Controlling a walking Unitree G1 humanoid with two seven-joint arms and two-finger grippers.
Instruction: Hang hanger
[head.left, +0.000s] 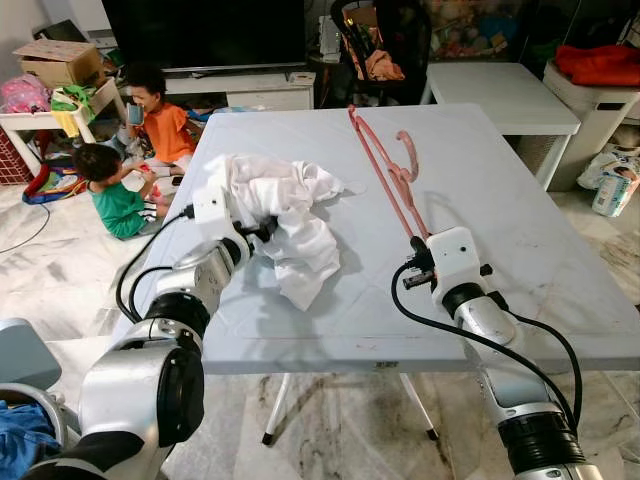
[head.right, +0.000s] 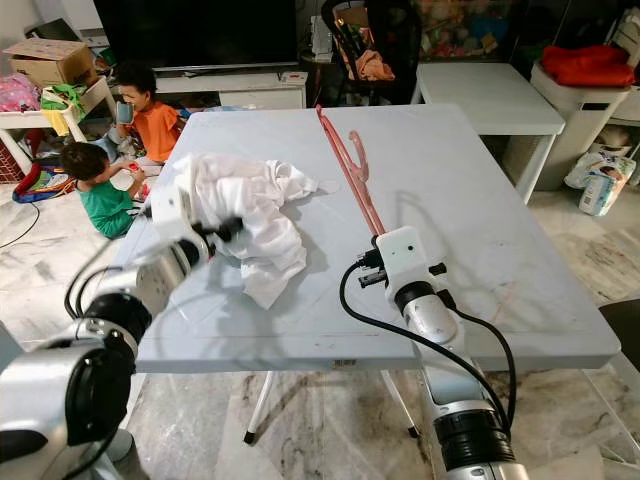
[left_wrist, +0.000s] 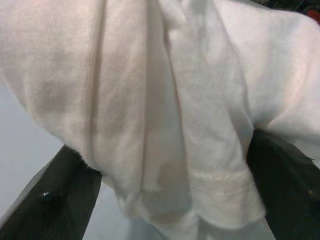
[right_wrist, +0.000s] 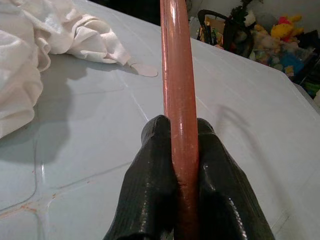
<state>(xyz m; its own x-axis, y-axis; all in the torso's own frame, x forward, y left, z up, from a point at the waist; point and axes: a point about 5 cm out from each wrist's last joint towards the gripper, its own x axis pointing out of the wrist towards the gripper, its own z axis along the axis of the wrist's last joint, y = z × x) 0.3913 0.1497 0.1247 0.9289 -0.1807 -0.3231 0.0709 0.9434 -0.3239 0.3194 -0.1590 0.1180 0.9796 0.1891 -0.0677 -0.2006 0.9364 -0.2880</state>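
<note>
Pink hanger (head.left: 385, 165) clamped in right gripper (right_wrist: 182, 150).

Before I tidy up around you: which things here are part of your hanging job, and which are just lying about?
Job:
pink hanger, clamped in the right gripper
white garment, between the left gripper's open fingers

Lying about:
cardboard box
red cloth
orange cloth
</note>
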